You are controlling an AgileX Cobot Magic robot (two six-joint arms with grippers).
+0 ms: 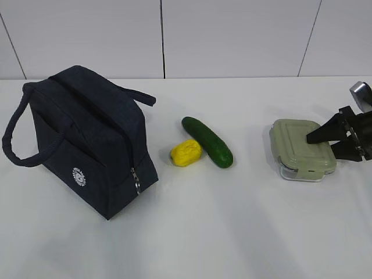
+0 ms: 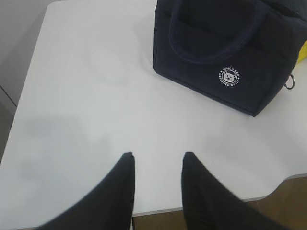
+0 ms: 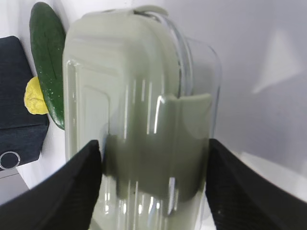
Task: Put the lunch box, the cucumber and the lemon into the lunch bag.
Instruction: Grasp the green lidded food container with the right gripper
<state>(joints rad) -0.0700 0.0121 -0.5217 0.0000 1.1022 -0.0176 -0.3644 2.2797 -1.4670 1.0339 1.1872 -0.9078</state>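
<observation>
1. The right gripper [image 1: 332, 139] comes in from 3 o'clock on the table, with its jaws spread wide on either side of the lunch box [image 1: 301, 149]. In the right wrist view the box fills the gap between the two fingers [image 3: 72, 191]. That fits lining up a grab across the lid.
2. Whether the pads are actually touching the glass yet is hard to call. The wrist view is too close and full of reflections, so it's probably straddling rather than squeezing.
3. The left gripper [image 2: 156, 165] hangs over bare table [image 2: 86, 96] with its fingers apart and nothing between them. The lunch bag [image 2: 225, 52] sits toward its 1 o'clock, well apart.
4. In the exterior view the bag sits at 9 o'clock. The lemon [image 1: 185, 153] and cucumber [image 1: 207, 141] are in the middle, touching or just about, and the box is off at 3 o'clock.
5. Snag: the zipper pull [image 1: 137, 181] hangs at the low end, and from this angle nobody could say for sure the top is open. If it's shut, someone has to deal with that first.
6. The cucumber and lemon lie right between box and bag, so a carry across has to go over them.
</observation>
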